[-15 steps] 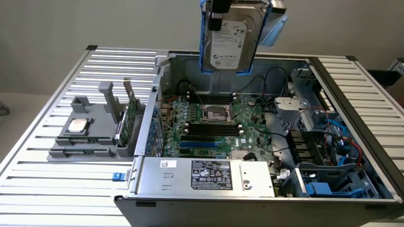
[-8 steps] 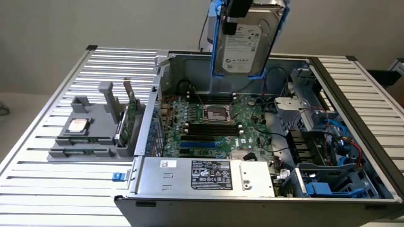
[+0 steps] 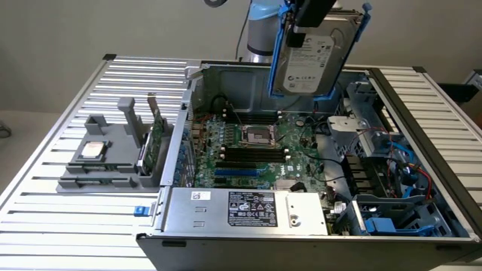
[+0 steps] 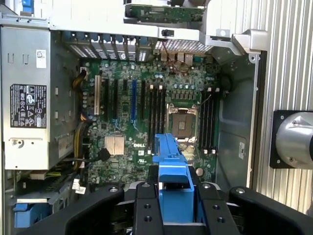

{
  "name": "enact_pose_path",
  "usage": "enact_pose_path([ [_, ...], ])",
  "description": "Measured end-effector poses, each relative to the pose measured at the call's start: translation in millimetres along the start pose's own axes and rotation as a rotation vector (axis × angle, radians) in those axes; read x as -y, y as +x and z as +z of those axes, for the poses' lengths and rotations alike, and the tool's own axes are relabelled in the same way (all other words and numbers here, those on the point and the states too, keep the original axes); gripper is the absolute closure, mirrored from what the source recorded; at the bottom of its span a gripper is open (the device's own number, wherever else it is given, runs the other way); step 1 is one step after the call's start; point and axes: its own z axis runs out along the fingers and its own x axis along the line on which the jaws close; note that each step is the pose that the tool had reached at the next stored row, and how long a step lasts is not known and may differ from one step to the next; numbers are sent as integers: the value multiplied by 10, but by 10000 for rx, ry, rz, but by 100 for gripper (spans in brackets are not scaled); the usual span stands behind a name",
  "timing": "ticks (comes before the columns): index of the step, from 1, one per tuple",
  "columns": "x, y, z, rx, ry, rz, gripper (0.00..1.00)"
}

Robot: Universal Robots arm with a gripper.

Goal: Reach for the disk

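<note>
The disk (image 3: 315,56), a silver-grey hard drive with a white label in blue carrier rails, hangs upright above the far side of the open computer case (image 3: 180,130). My gripper (image 3: 307,22) holds it from above, shut on its upper edge. In the wrist view the blue rail (image 4: 171,171) sits clamped between my black fingers (image 4: 145,205), with the motherboard (image 4: 146,112) far below.
A silver power supply box (image 3: 241,209) lies at the case's near edge. Blue drive bays (image 3: 391,220) sit at the exterior view's right. A grey fixture (image 3: 105,161) on the slatted table holds a small CPU chip (image 3: 92,149) and an upright card (image 3: 154,144).
</note>
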Motion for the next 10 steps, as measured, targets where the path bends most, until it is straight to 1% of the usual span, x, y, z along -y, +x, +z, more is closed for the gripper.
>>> enact_pose_path([
  [4,111,88,-14,23,1,-1,67],
  [10,247,230,-35,58,2,-2,67],
])
